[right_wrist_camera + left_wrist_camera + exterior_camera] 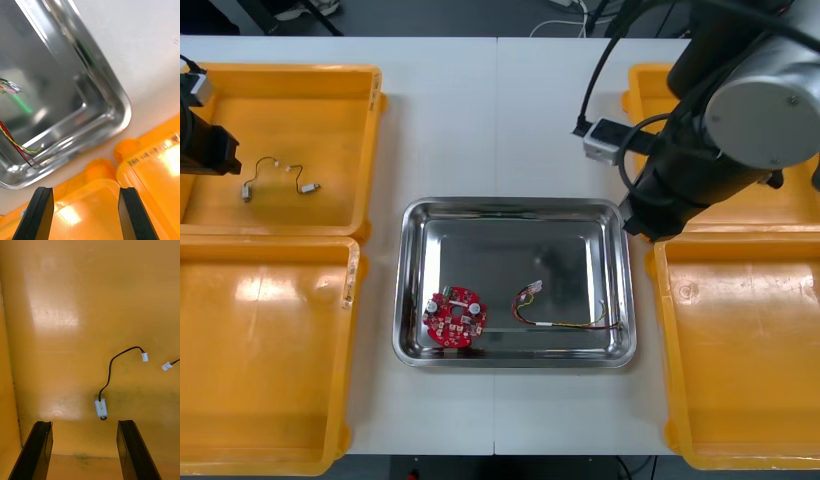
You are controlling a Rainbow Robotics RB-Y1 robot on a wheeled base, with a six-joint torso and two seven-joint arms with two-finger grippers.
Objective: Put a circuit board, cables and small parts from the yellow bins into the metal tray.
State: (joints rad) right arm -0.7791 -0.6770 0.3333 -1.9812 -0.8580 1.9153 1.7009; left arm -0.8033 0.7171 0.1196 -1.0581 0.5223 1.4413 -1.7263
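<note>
At the left edge of the table point(510, 120), we see the left arm point(202, 145) held over the far left yellow bin point(290, 72). From its wrist, the left claw point(84, 425) points down at the bin's floor with its two fingers standing apart, clamped on nothing. Just ahead of the gap between them lies a black cable point(109, 377) with a white plug at one end and a small motor at the other. The motor is close to the fingertips but not touching them. A second cable point(166, 366) shows its white plug beside the first, apart from it.

On the right, the right arm point(720, 130) bends in over the table. Its bulk sits above the seam where the two right yellow bins point(740, 380) meet, beside the right wall of the metal tray point(510, 207). The right claw point(86, 190) is spread apart too and empty, hovering above those bins' rims with a rounded corner of the tray just beyond.

In the tray, the round red circuit board point(455, 317) lies flat toward the near left corner. A red and yellow cable point(565, 312) lies toward the near right corner, apart from the board, its wires running close along the tray wall.
</note>
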